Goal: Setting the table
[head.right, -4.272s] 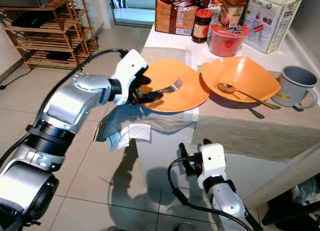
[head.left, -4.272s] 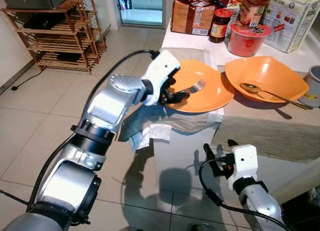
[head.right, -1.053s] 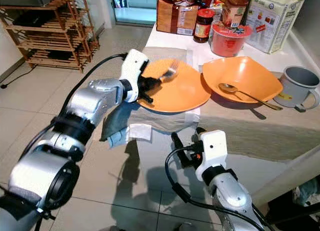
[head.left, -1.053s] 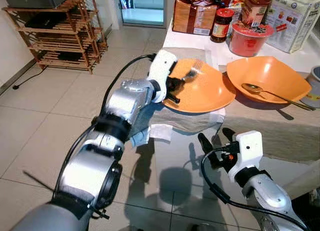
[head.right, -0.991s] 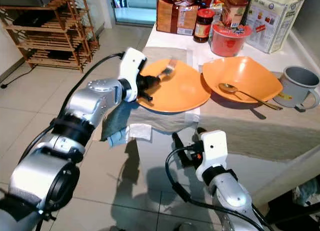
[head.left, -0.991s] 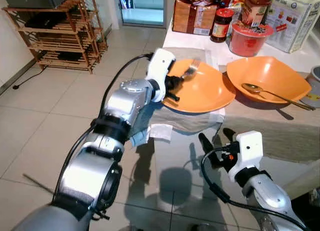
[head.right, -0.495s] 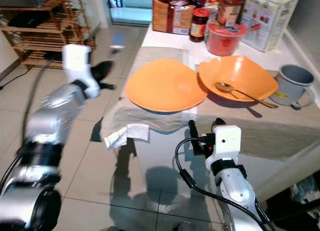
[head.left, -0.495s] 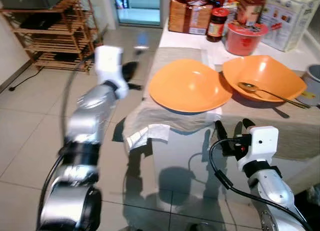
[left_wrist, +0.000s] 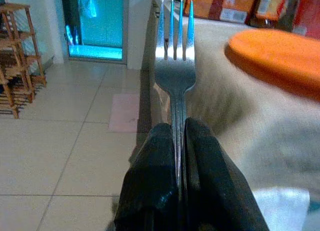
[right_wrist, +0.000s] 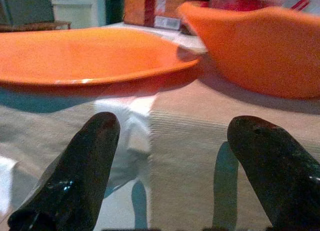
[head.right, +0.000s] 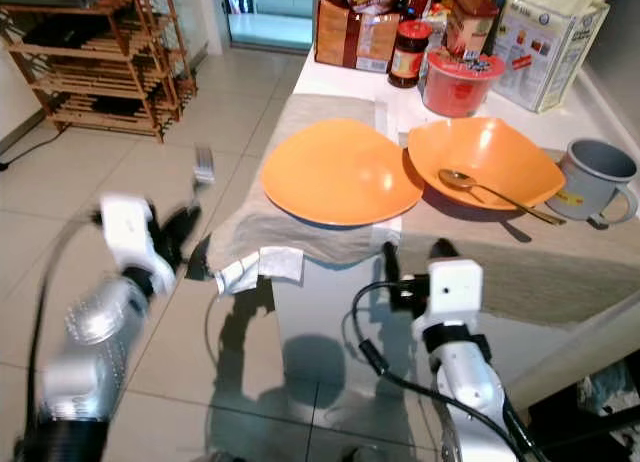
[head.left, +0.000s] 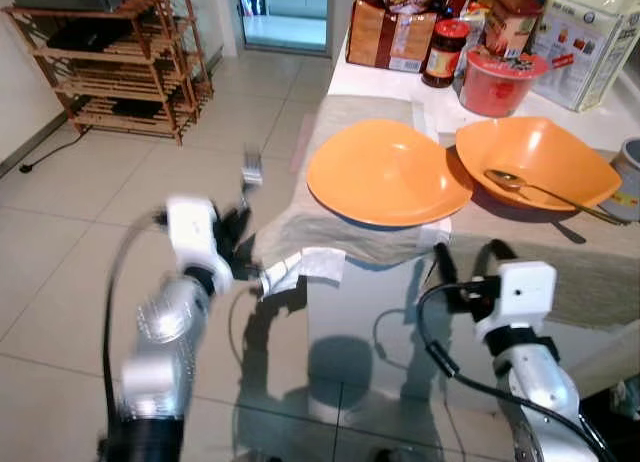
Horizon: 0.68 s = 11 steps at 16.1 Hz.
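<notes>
Risk, drop: we hold the fork [left_wrist: 175, 66] only by its thin handle, tines up; a fast swing of the blurred left arm could let it slip or twist in the grip.
Risk, snag: the cloth [head.left: 300, 244] overhangs the table edge near the fork; catching it could drag the near orange plate [head.left: 385, 172].
Left gripper [left_wrist: 180, 156]: clamped on the fork handle, out over the floor beside the table's left end.
Right gripper [right_wrist: 175, 156]: fingers spread wide, nothing between them, low at the table front facing both plates.
Fork, look: plain silver, four straight tines, upright.
Fork, place: off the table, well apart from the spoon [head.left: 515, 182] in the far orange bowl [head.left: 540, 162].
</notes>
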Motion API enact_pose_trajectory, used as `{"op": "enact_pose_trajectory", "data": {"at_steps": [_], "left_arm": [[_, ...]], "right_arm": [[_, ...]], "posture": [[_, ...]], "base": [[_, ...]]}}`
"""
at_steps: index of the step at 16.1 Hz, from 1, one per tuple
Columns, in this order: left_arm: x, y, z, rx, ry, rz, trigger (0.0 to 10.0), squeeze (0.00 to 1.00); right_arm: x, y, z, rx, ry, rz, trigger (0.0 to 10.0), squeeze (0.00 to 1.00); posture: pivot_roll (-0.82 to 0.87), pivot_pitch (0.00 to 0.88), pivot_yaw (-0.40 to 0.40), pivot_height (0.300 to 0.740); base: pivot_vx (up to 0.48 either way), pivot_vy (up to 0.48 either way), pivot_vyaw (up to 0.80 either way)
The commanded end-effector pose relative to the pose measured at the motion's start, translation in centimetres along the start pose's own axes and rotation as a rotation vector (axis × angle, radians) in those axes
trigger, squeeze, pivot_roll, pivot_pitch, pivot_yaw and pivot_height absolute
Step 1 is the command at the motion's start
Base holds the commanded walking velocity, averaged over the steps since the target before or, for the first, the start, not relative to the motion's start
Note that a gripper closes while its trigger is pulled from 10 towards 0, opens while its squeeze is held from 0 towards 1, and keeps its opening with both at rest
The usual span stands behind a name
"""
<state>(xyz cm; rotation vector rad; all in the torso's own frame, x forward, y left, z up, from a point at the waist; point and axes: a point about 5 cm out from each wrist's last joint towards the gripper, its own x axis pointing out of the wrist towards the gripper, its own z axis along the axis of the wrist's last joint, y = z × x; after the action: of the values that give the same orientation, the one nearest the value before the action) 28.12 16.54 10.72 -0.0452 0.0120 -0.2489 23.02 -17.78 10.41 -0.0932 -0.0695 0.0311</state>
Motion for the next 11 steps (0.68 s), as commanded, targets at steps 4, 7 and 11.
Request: {"op": "enact_pose_trajectory", "data": {"at_steps": [4,7,11], "left_arm": [[-0.2,-0.6,0.3,-0.042,-0.010,0.033,0.0,0.00],[0.4,-2.0,-0.3,-0.107,0.014,-0.017,0.0,0.00],[0.9,-2.2,0.9,-0.121,-0.037,-0.023,0.0,0.00]], "right_arm": [[-0.7,-0.8,-0.8,-0.027,-0.031,-0.027,10.0,0.00],[-0.5,-0.7,-1.0,-0.011,-0.037,-0.020,10.0,0.00],[-0.1,-0.9,-1.4,-0.010,-0.025,-0.005,10.0,0.00]], "posture": [[-0.08,0.000,0.024,0.727],[-0.09,0.002,0.025,0.727],[-0.10,0.000,0.016,0.727]], "base": [[0.000,0.000,0.00],[0.000,0.000,0.00],[0.000,-0.226,0.00]]}}
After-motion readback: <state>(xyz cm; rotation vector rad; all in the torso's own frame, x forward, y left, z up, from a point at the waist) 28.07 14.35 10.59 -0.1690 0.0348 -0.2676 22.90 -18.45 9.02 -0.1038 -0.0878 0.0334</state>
